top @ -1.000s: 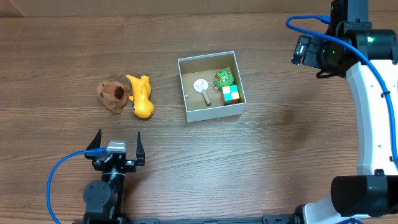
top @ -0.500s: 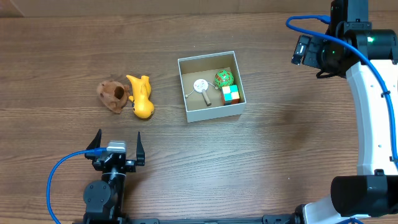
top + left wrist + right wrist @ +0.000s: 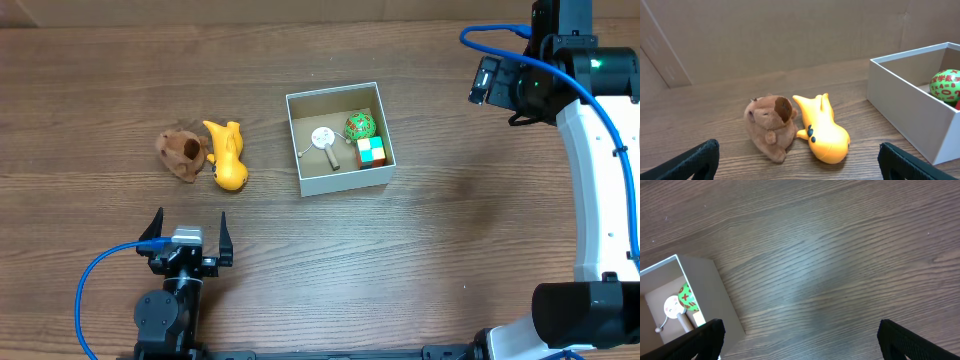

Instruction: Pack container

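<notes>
On the wooden table (image 3: 450,250), the square white-walled box (image 3: 345,181) is set well apart from the left tool (image 3: 190,222) and right tool (image 3: 800,327), both spread wide, empty.

Wood-grain tabletop (image 3: 450,250) carries a brown plush (image 3: 181,154) touching a yellow toy (image 3: 226,160), just ahead of the left gripper (image 3: 190,214); container (image 3: 345,182) sits ahead-right.

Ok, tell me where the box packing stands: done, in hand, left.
Done: a green ball, a colored cube and a small white toy lie inside the container. In hand: nothing; the left hand and right hand are both open and empty, the left facing the loose toys. Left: the brown plush and the yellow toy, touching each other on the table outside the container, need packing.
</notes>
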